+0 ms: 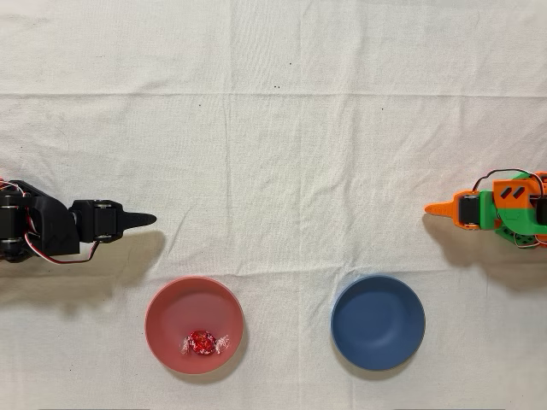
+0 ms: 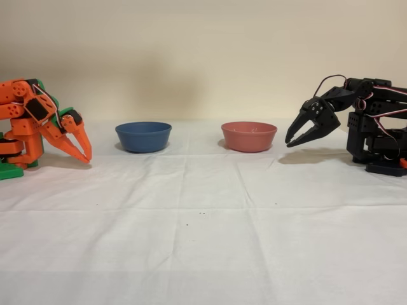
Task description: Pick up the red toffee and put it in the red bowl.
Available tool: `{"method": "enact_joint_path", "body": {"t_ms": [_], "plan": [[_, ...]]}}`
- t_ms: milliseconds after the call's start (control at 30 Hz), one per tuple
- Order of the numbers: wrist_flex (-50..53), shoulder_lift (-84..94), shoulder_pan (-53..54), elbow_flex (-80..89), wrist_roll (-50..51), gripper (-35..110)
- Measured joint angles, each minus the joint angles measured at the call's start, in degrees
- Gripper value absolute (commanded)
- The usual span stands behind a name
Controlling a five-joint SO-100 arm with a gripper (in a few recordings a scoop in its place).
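Red foil is glinting inside the red bowl (image 1: pixel 194 325) in the overhead view: the red toffee (image 1: pixel 202 342) is lying on the bowl's floor, toward the lower rim, with its clear twisted ends spread to either side. The task is looking finished from here, so the step in hand seems to be parking the black arm, and doing that well means keeping the gripper (image 1: pixel 144 219) clear of the rim so nothing is knocking the bowl. From above, the black arm is lying folded at the left edge, its tapered tip pointing right, above and left of the red bowl and apart from it. The blue bowl (image 1: pixel 378 322) is sitting well to the right, and the idle orange arm (image 1: pixel 500 209) is resting at the right edge.

In the fixed view, the gripper (image 2: pixel 296 140) is hanging beside the red bowl (image 2: pixel 248 136), angled down toward the white cloth (image 2: pixel 203 241), its 2 fingers closed and holding nothing. The arm is sitting tucked back over its base, elbow bent, wrist drooping.
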Motion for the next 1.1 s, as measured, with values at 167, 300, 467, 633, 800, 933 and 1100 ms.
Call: {"method": "enact_joint_path", "body": {"t_ms": [167, 300, 467, 633, 800, 933, 1100], "plan": [[0.00, 0.00, 0.00, 0.00, 0.00, 1], [0.00, 0.00, 0.00, 0.00, 0.00, 1], [0.00, 0.00, 0.00, 0.00, 0.00, 1], [0.00, 0.00, 0.00, 0.00, 0.00, 1], [0.00, 0.00, 0.00, 0.00, 0.00, 1], [0.00, 0.00, 0.00, 0.00, 0.00, 1], [0.00, 0.00, 0.00, 0.00, 0.00, 1]]}}
